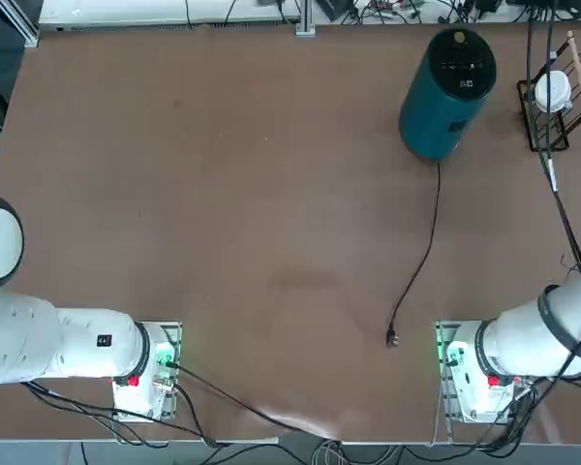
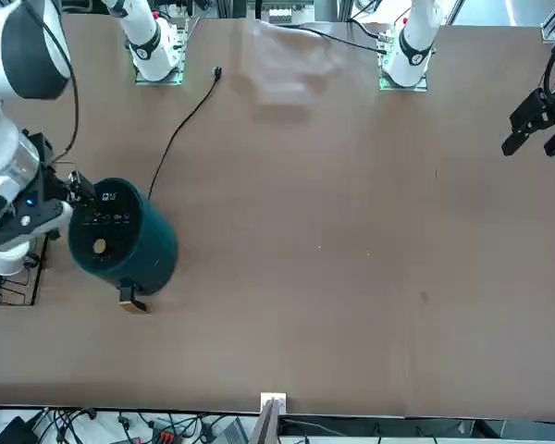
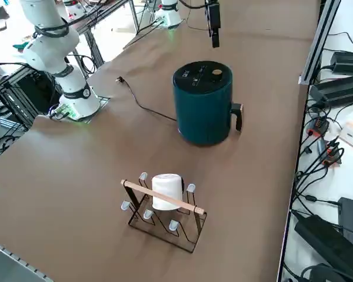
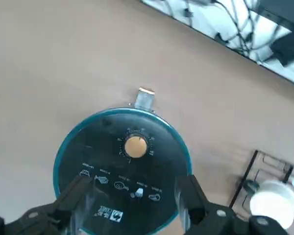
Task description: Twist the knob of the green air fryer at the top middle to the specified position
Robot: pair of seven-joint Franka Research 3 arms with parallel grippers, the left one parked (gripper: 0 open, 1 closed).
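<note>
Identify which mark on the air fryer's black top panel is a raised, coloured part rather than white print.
The knob: a round tan-gold dial ringed by tick marks on the green air fryer; the row of icons is flat white print.

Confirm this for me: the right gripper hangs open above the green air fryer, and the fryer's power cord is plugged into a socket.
Not quite. The right gripper does hang open above the green air fryer, but the power cord is not plugged in: the top view shows its plug lying loose on the table.
</note>
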